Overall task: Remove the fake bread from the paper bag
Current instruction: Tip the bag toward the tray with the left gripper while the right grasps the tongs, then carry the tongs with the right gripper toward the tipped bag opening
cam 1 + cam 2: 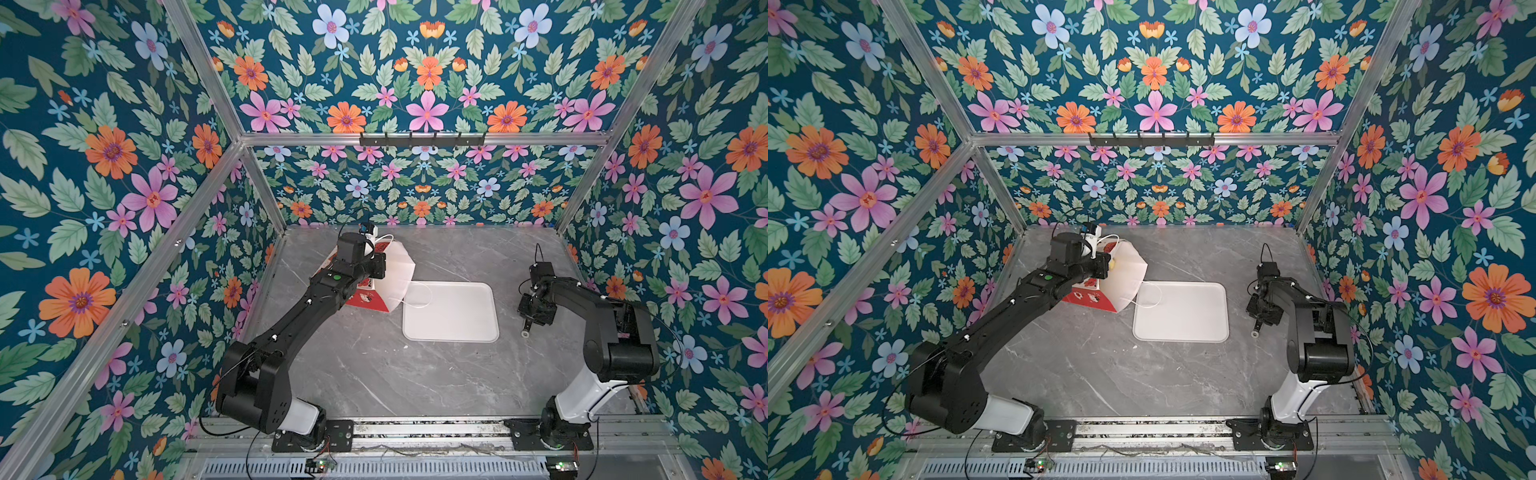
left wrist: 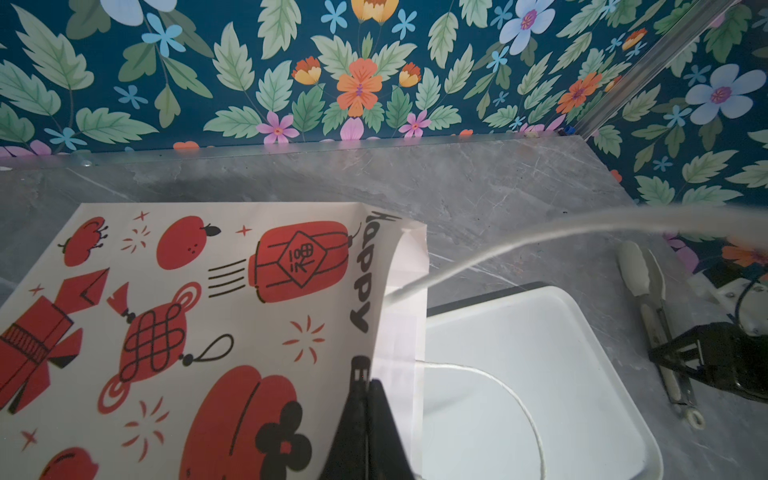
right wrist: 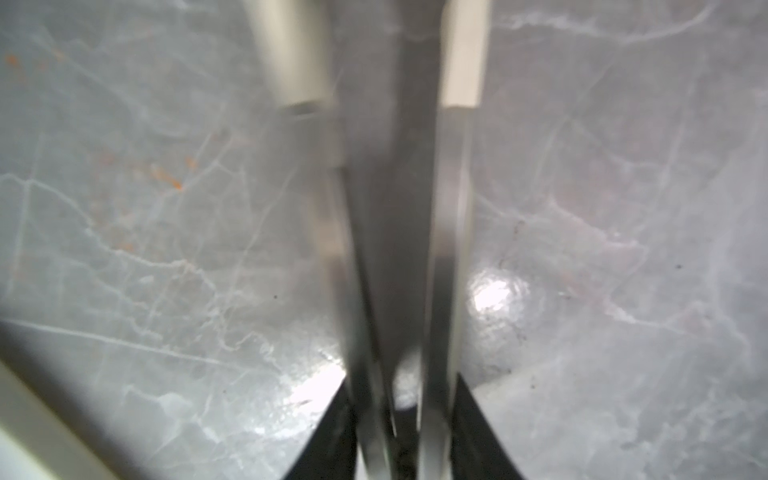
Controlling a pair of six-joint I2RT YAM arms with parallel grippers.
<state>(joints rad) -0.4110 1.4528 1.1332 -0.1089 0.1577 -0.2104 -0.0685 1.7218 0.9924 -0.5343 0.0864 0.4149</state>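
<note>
I am mostly matte black. My left arm (image 1: pixel 291 320) and my right arm (image 1: pixel 582 295) are built from blocky links with rounded joints. Each has one glossy white shell (image 1: pixel 301 413) just above a black base plate (image 1: pixel 332 440), and the plates are bolted to a silver rail (image 1: pixel 415 428). A round green dot (image 1: pixel 337 276) marks my left forearm, and small white fasteners (image 1: pixel 309 302) stud its upper face. Thin black cables (image 1: pixel 216 433) loop beside my joints. My jaws are black and taper into narrow wedges.

white tray (image 1: pixel 457 316) on grey marble table (image 1: pixel 374 374), metal tongs (image 2: pixel 650 307) near it, floral walls (image 1: pixel 104 166)
</note>
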